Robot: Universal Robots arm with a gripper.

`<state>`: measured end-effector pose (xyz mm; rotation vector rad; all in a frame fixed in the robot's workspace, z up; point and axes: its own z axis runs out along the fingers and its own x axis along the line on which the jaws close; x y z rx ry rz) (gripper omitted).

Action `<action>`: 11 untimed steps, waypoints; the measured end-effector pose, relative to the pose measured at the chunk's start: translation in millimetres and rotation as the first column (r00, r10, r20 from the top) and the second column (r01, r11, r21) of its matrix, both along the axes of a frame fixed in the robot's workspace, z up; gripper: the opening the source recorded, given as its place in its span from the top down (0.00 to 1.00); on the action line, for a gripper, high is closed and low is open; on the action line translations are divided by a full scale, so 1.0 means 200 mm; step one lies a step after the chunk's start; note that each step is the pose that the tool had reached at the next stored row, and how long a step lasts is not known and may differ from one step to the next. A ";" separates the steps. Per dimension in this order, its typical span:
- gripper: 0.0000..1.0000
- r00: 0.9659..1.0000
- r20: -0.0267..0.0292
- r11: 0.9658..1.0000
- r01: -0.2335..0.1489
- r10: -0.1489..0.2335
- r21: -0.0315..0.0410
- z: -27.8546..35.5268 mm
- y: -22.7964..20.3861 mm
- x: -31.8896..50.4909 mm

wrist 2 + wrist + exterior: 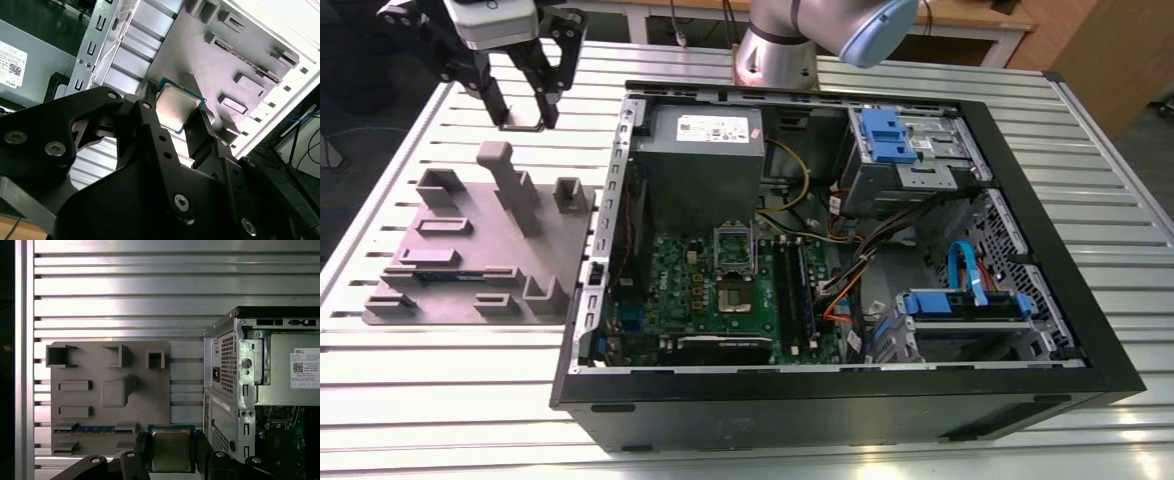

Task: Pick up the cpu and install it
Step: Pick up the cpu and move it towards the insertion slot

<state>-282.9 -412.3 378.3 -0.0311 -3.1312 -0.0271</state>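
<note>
We have the hand (pixel 524 115) pinched on the cpu (pixel 171 450) edges, up over the counter (pixel 440 400) by the jig (pixel 467 250), well apart from the socket (pixel 735 297); IMO carry flat, firm grip, align corners w/ socket.

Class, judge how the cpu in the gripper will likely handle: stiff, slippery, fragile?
The cpu looks like a flat metal-topped plate, so probably stiff and light. Its shiny top suggests slippery faces; the gripper clamps its edges instead. The thin green rim likely chips if squeezed hard or knocked.
</note>
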 end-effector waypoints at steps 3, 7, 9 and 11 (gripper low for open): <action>0.53 1.000 0.000 1.000 0.000 0.000 0.000 0.000 0.000 0.004; 0.53 1.000 0.000 1.000 0.000 0.000 0.000 0.000 0.000 0.010; 0.53 1.000 0.000 1.000 0.000 0.000 0.000 0.000 0.000 0.012; 0.53 1.000 0.000 1.000 0.000 0.000 0.000 0.000 0.000 0.015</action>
